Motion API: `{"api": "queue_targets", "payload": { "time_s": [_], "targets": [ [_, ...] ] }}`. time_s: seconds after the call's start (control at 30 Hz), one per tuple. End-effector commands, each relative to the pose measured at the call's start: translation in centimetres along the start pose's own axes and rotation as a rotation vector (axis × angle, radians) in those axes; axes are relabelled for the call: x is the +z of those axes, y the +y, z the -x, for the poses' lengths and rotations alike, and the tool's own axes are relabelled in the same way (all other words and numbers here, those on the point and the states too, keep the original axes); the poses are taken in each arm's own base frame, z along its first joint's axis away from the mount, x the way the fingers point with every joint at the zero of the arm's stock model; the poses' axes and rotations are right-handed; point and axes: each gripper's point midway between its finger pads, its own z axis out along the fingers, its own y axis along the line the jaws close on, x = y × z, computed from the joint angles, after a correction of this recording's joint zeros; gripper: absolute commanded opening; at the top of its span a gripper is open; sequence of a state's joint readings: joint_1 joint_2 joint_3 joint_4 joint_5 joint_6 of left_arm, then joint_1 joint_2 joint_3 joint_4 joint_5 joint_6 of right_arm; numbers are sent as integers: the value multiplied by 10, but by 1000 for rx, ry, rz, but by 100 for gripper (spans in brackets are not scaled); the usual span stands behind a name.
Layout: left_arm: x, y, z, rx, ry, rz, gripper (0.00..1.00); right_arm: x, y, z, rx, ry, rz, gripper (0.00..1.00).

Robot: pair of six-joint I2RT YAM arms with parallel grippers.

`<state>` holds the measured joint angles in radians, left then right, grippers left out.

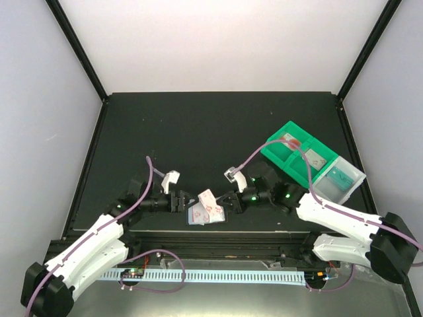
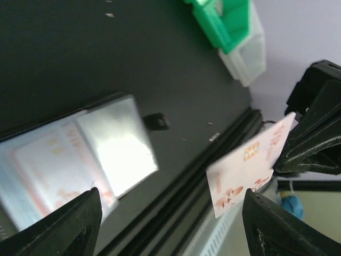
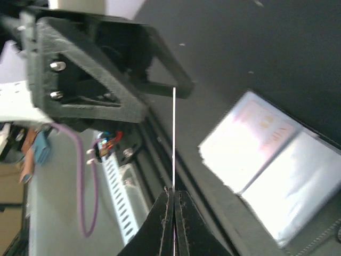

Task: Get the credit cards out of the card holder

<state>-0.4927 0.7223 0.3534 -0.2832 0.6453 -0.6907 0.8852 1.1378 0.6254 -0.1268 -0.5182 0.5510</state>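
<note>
The card holder [image 1: 195,216] lies open near the table's front edge, pale clear pockets up, with a red-marked card showing in one pocket. It also shows in the left wrist view [image 2: 80,160] and the right wrist view [image 3: 272,160]. My right gripper [image 1: 225,203] is shut on a white credit card with red marks [image 1: 209,203] and holds it on edge above the holder. The card appears flat-on in the left wrist view [image 2: 250,165] and edge-on in the right wrist view [image 3: 174,138]. My left gripper [image 1: 182,201] is open and empty, its fingers [image 2: 74,224] wide apart facing the card.
A green-and-clear compartment tray [image 1: 285,158] stands at the right back, with a teal flat piece [image 1: 340,177] in its clear end; it also shows in the left wrist view [image 2: 226,24]. The table's front rail [image 1: 218,234] runs just below the holder.
</note>
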Motion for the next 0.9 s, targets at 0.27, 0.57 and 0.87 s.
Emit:
{"api": "queue_targets", "payload": {
  "time_s": [0.27, 0.57, 0.87],
  "targets": [
    [-27, -82, -1, 168, 3, -381, 55, -29, 61, -6, -143, 61, 256, 1],
    [-24, -77, -7, 148, 18, -396, 24, -28, 66, -4, -125, 44, 294, 1],
    [-25, -82, -10, 161, 38, -430, 31, -27, 67, -2, -115, 41, 304, 1]
  ]
}}
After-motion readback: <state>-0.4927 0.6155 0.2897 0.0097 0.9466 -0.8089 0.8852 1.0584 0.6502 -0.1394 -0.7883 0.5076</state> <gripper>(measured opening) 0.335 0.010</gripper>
